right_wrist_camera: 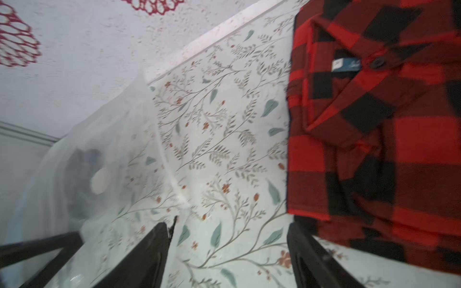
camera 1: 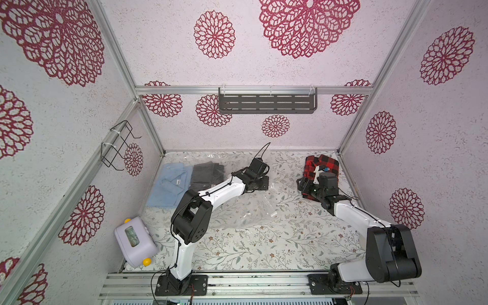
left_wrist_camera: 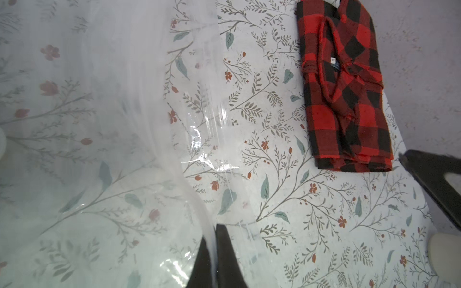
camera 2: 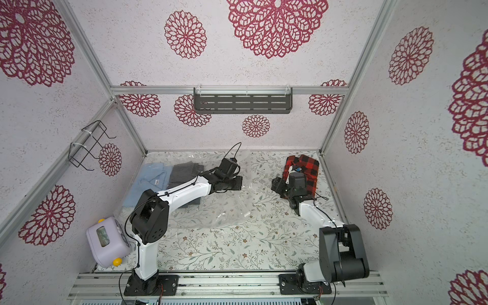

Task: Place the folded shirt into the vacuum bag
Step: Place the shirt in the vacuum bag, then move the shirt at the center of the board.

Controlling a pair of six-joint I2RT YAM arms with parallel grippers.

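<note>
The folded shirt (camera 1: pixel 323 163) (camera 2: pixel 306 165) is red and black plaid and lies at the back right of the table, outside the bag. My right gripper (right_wrist_camera: pixel 227 224) (camera 1: pixel 301 184) stands open at the shirt's near left corner, with only tablecloth between its fingers; one finger is in the air above the corner. The vacuum bag (camera 1: pixel 245 211) (camera 2: pixel 224 208) is clear and crinkly and spreads over the left and middle of the table. Its white valve disc (right_wrist_camera: pixel 99 180) shows in the right wrist view. My left gripper (left_wrist_camera: pixel 213 230) (camera 1: pixel 264 182) is shut on the bag's edge (left_wrist_camera: pixel 99 124), holding it raised.
A light blue shirt (camera 1: pixel 169 184) and a dark grey one (camera 1: pixel 206 171) lie under the bag's plastic at the back left. A lavender box with yellow knobs (camera 1: pixel 134 241) sits at the front left. A wire rack (camera 1: pixel 118 144) and a dark shelf (camera 1: pixel 266 101) hang on the walls.
</note>
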